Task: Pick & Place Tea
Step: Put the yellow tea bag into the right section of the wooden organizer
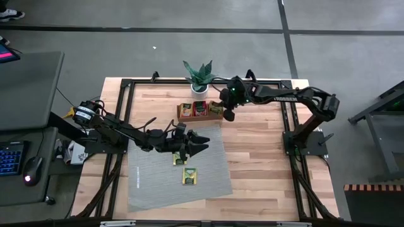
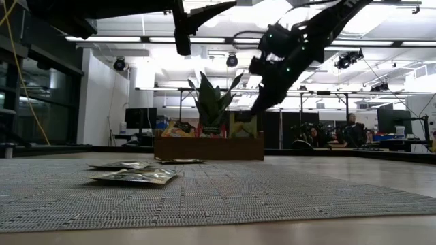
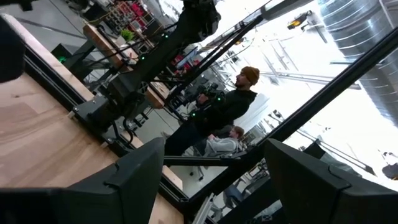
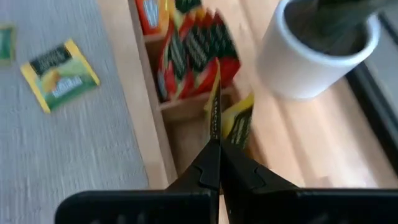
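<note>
Three loose tea sachets (image 1: 180, 159) (image 1: 189, 176) lie flat on the grey mat (image 1: 151, 183), one behind another, all yellow-green. Left gripper (image 1: 201, 144): raised above the mat's back right part, fingers spread, nothing between them. Wooden tray (image 1: 183, 117): at the mat's back edge, three compartments, red sachets (image 4: 199, 46) standing in the middle one, yellow ones (image 4: 239, 121) in the right one. Right gripper (image 4: 212, 134): above the tray's right compartment, fingers pressed together, pinching a sachet (image 4: 215, 93) edge-on. White pot (image 4: 317, 56) with a green plant (image 1: 199, 74): just behind the tray.
</note>
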`<state>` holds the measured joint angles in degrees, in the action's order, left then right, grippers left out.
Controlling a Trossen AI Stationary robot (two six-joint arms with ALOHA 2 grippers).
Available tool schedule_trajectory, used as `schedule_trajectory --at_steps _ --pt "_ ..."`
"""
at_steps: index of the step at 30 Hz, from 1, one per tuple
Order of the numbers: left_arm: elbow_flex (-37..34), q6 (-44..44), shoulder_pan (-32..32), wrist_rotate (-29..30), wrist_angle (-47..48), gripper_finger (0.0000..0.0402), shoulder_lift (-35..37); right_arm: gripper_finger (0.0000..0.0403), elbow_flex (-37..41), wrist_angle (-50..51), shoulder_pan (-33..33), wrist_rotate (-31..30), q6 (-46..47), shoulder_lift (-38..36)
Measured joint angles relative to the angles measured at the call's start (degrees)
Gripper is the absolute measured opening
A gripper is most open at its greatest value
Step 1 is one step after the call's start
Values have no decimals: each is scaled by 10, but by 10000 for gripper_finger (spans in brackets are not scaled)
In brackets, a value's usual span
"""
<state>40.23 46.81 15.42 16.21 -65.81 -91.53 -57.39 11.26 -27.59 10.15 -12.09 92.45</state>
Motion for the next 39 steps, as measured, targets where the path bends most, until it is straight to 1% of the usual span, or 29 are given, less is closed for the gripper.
schedule_trajectory --at_steps 10,22,26,32,36,39 --pt "0 0 0 0 2 275 0 0 0 5 0 0 -4 42" --pt "0 2 0 -1 4 275 0 6 0 -31 -2 -2 -9 43" --pt "0 2 0 0 14 275 0 33 0 -34 -1 -1 -8 43" --pt "0 0 0 14 40 275 0 113 1 -27 -1 10 15 38" --pt "-13 1 1 38 68 275 10 156 1 -18 2 3 17 12" --pt "-33 15 8 69 106 275 33 170 1 -6 6 -6 18 -20"
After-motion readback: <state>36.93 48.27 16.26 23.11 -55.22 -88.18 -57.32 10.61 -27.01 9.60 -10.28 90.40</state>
